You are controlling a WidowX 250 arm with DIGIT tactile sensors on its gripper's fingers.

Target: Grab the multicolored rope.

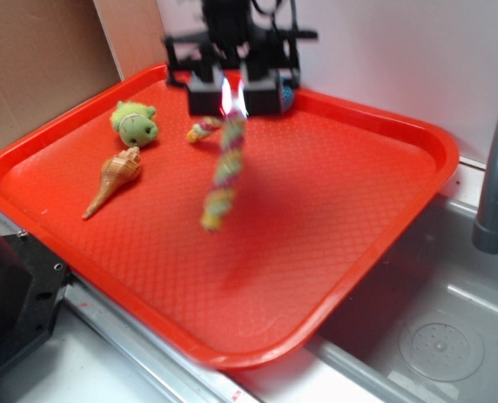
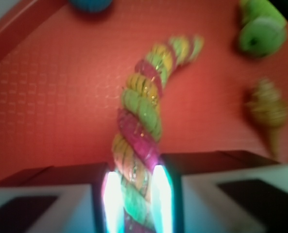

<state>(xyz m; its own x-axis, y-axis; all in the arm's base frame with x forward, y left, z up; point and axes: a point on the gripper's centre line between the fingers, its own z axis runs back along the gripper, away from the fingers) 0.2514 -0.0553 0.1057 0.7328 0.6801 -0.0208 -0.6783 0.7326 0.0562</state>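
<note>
Jaws clamped on multicolored rope point(image 2: 140, 126), exterior shows rope dangling over tray point(image 1: 358, 235)

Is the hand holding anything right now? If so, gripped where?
Yes. The hand is shut on the multicolored rope, pinching it near its middle; the rest hangs down over the red tray.

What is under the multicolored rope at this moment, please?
The pincer holds the multicolored rope, which hangs blurred above bare red tray. Only the tray shows beneath it. Its short end appears beside it; contact unclear.
</note>
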